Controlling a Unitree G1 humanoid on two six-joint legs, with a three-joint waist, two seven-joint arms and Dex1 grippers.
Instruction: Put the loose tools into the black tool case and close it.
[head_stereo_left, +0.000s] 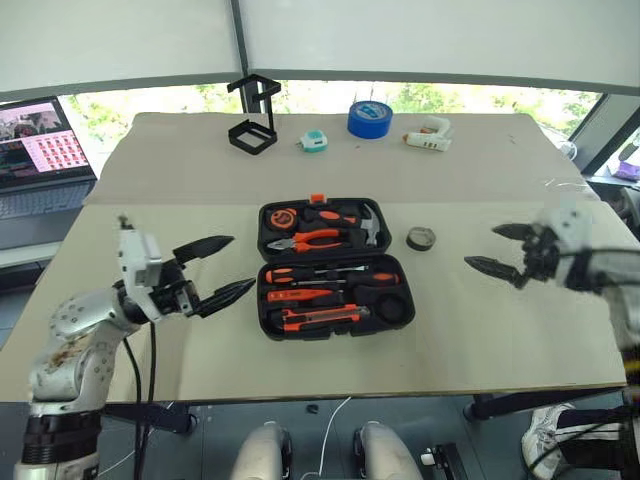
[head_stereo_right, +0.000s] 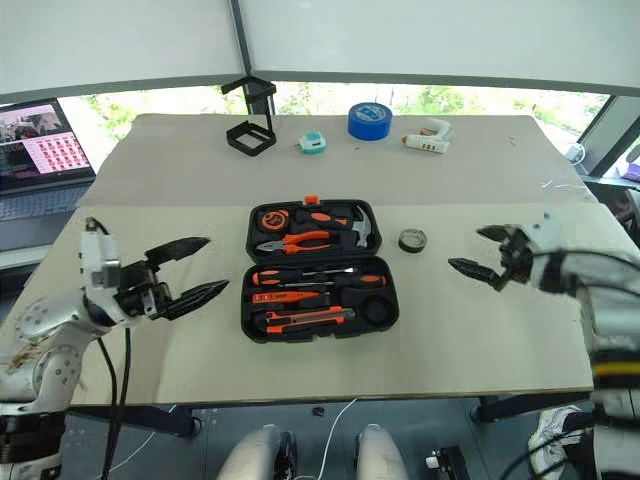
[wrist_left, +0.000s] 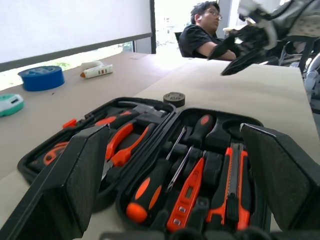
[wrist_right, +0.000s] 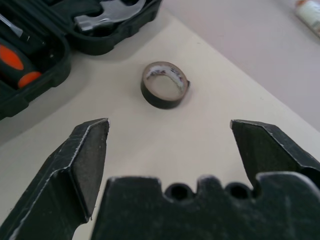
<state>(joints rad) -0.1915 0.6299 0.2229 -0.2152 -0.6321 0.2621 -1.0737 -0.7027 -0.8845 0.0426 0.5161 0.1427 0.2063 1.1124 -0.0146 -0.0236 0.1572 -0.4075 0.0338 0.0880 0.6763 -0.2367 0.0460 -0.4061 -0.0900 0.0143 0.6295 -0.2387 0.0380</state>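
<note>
The black tool case (head_stereo_left: 265, 300) lies open in the middle of the table. Its front half holds two orange-and-black screwdrivers (wrist_left: 150, 190), a slim orange tester pen (wrist_left: 187, 192) and an orange-black utility knife (head_stereo_left: 320, 318). The small dark grey tape roll (head_stereo_left: 421, 238) lies flat on the table just right of the case's rear half. My left gripper (head_stereo_left: 242, 262) hovers open and empty just left of the case, pointing at it. My right gripper (head_stereo_left: 481, 246) is open and empty to the right of the tape roll (wrist_right: 165, 85), which lies ahead of its fingers (wrist_right: 85, 160) without touching them.
The case's rear half holds pliers (head_stereo_left: 305, 240) and a hammer (head_stereo_left: 368, 230). Along the table's far edge stand a black wire-frame stand (head_stereo_left: 253, 125), a teal tape measure (head_stereo_left: 314, 142), a big blue tape roll (head_stereo_left: 370, 118) and a white tool (head_stereo_left: 428, 135). A laptop (head_stereo_left: 40, 150) sits far left. A person (wrist_left: 205, 30) sits to the right of the table.
</note>
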